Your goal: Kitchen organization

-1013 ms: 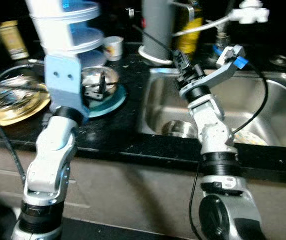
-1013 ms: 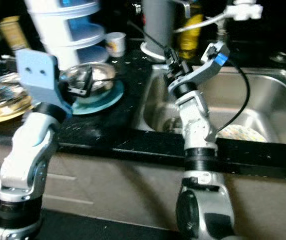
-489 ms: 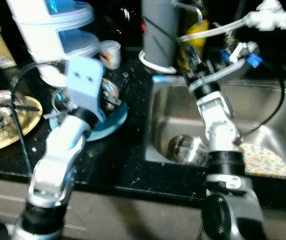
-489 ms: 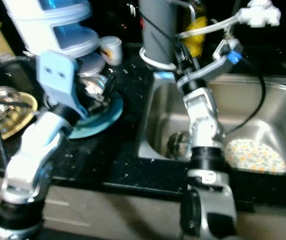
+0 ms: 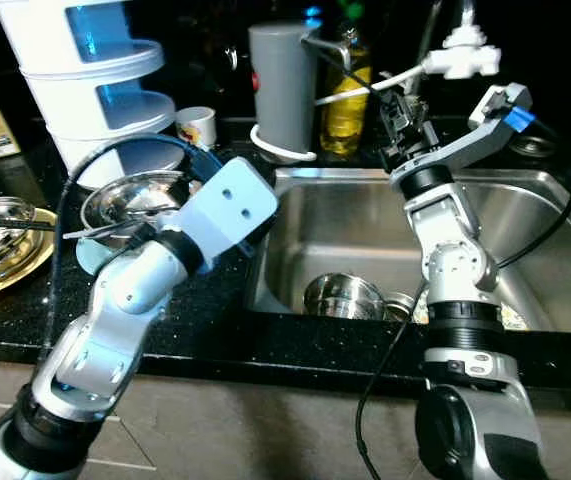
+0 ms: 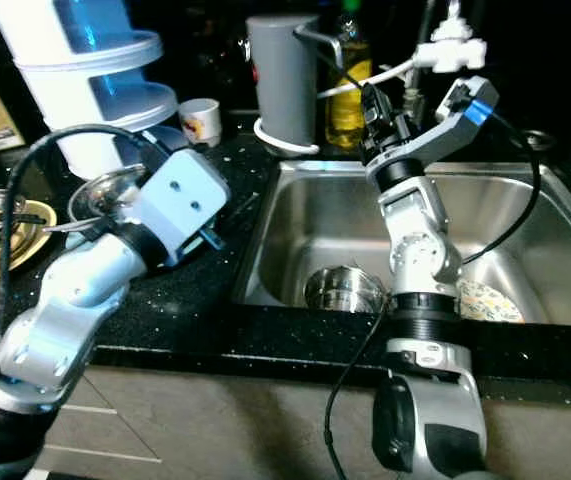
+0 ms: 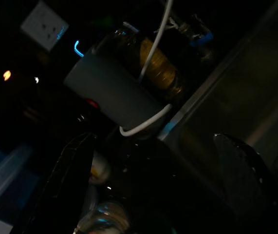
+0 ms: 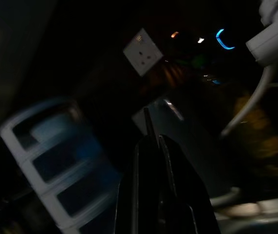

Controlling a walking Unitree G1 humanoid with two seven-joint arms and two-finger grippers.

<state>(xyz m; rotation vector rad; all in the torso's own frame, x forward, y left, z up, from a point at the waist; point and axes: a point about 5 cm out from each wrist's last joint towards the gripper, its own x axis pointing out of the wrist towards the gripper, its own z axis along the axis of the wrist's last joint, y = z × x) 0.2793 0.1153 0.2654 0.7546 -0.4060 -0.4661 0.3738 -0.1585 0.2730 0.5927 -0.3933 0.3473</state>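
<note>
The sink (image 5: 525, 215) is the landmark. Inside it lies a steel bowl (image 5: 343, 297) next to a patterned plate (image 6: 487, 301). The right gripper (image 8: 153, 146) hangs above the sink's back edge near the grey jug (image 5: 282, 85), jaws pressed together, holding a thin dark stick. The left gripper (image 7: 153, 195) hovers over the counter (image 5: 200, 310) left of the sink (jaws spread, holding nothing), beside a steel dish (image 5: 125, 200).

Black speckled bench (image 5: 205, 310) with stainless sink (image 5: 525, 215) set in. Left of sink: steel bowl (image 5: 125, 203) on a teal plate (image 5: 90, 255), gold plate (image 5: 5, 275) further left, white-and-blue stacked container (image 5: 85, 85) behind, small white cup (image 5: 197, 125) beside it. Grey cylinder (image 5: 283, 85) and yellow bottle (image 5: 338, 100) behind sink's rear left corner. In sink: steel bowl (image 5: 343, 297), patterned plate (image 6: 487, 300).
</note>
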